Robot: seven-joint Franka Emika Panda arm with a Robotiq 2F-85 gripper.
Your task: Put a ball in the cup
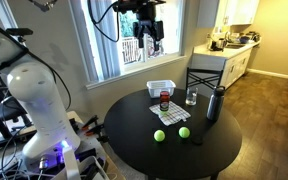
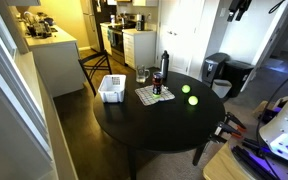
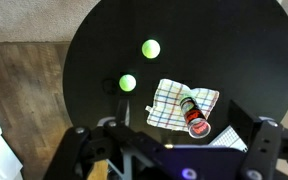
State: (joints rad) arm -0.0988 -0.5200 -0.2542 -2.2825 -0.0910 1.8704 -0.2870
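Two yellow-green balls (image 1: pixel 159 135) (image 1: pixel 184 131) lie on the round black table (image 1: pixel 144 150). They also show in an exterior view (image 2: pixel 184 89) (image 2: pixel 193 101) and in the wrist view (image 3: pixel 151 48) (image 3: pixel 128 83). The small red cup (image 1: pixel 164 98) (image 2: pixel 157 89) (image 3: pixel 193 114) stands upright on a checkered cloth (image 3: pixel 174 100). My gripper (image 1: pixel 149 42) (image 3: pixel 179 150) hangs high above the table, open and empty, well above the cup and cloth. In the wrist view its fingers frame the bottom edge.
A white basket (image 1: pixel 161 86) (image 2: pixel 111 88) stands beside the cloth. A clear glass (image 1: pixel 192 97) (image 2: pixel 144 73) and a tall dark bottle (image 1: pixel 215 103) (image 2: pixel 165 67) stand behind the cup. A chair (image 1: pixel 206 78) is at the table's far side. Windows lie behind the arm.
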